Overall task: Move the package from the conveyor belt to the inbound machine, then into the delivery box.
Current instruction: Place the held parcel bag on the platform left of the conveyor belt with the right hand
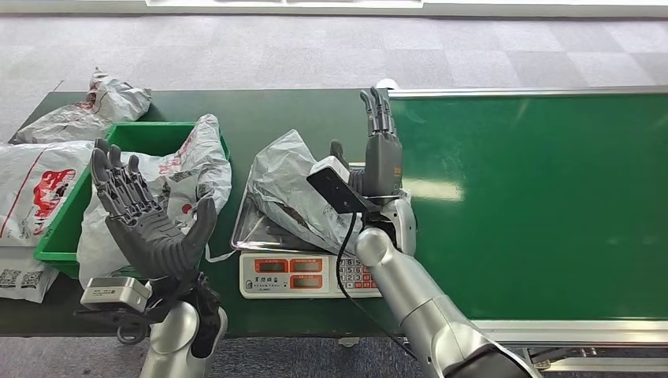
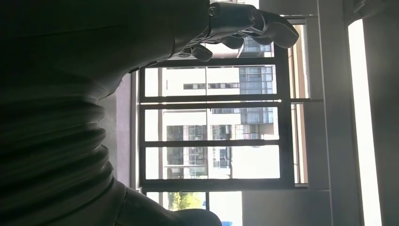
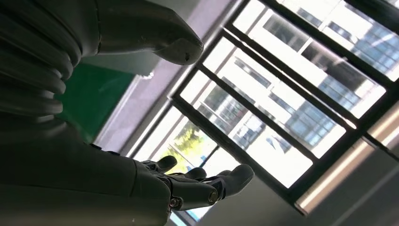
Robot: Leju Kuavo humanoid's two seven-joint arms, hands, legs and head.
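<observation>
Package [image 1: 287, 189] lies on the scale [image 1: 303, 272], its grey plastic hanging over the tray's left edge. Your right hand [image 1: 380, 153] stands beside it, fingers straight and together, holding nothing. Your left hand [image 1: 146, 220] is spread and empty before the green bin [image 1: 59, 232]. The conveyor belt [image 1: 536, 197] is to the right.
</observation>
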